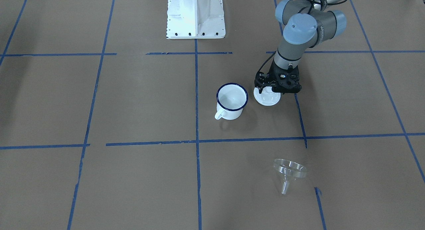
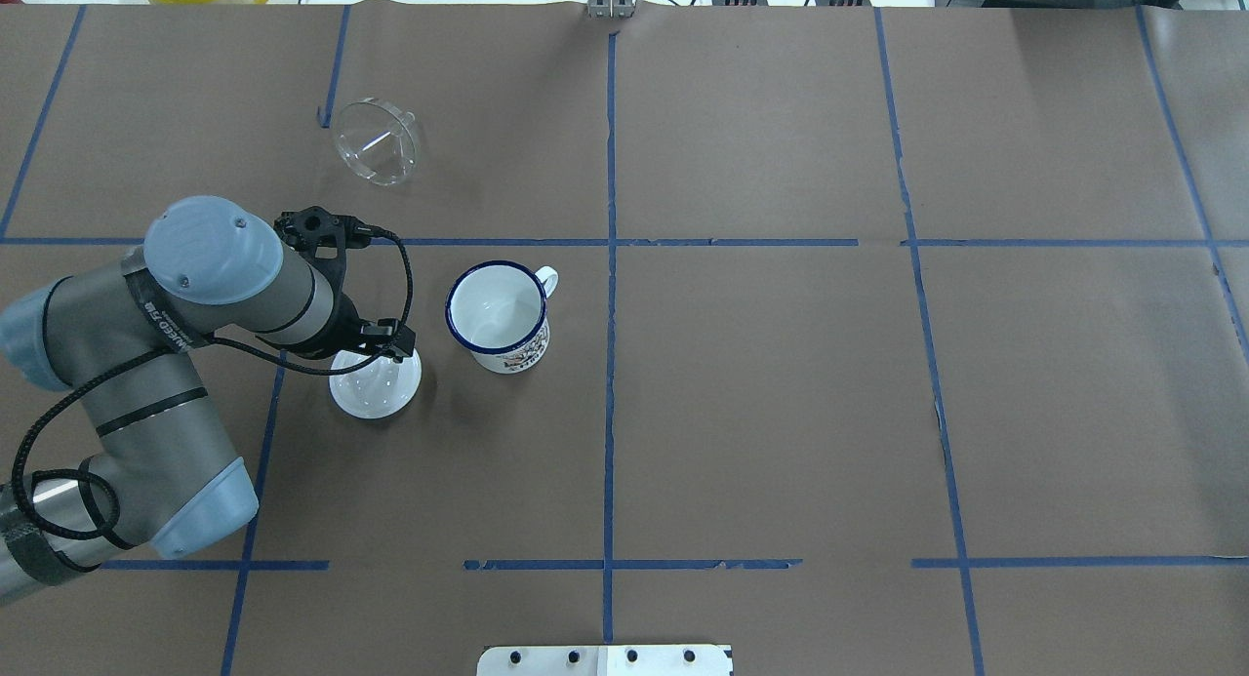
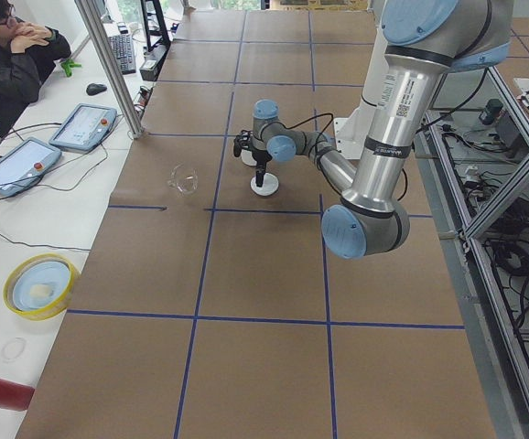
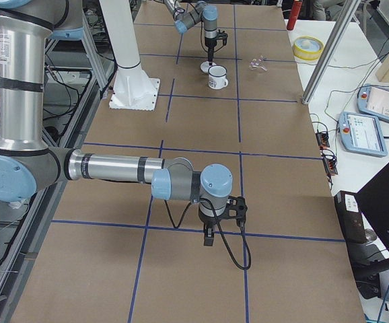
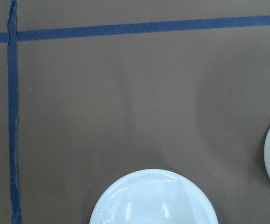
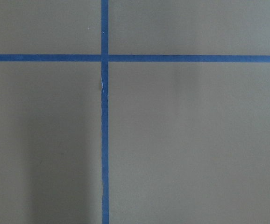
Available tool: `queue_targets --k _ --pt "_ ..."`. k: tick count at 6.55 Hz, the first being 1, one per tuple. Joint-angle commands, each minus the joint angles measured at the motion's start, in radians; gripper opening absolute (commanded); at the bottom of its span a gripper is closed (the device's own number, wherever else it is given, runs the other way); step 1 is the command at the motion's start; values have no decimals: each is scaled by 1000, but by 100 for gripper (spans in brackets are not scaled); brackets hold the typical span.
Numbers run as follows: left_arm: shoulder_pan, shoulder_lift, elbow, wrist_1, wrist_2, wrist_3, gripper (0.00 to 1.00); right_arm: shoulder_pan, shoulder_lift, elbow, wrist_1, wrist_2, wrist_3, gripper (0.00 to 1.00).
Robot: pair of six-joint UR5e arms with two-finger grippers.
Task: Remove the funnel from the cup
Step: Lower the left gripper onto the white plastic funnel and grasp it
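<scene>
Funnel (image 1: pixel 289 172) lies out of the cup (image 1: pixel 231 100), well beyond the left gripper (image 1: pixel 267 91); its jaws are open; only retreat seems left.

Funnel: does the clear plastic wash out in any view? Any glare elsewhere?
Front-facing view: the funnel is low contrast, shown mostly by rim highlights. Overhead view: it reads clearer, with a bright streak inside the cone. Both side views: it is small and barely resolved. Left wrist view: specular streaks on the white lid; the funnel is out of frame.
</scene>
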Motion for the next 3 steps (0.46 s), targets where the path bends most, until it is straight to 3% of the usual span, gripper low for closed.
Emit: queue_targets --k 1,3 --pt "1 -1 1 0 -1 0 92 0 0 0 0 0 0 100" --pt "2 -2 -2 -2 -1 0 92 0 0 0 0 0 0 100"
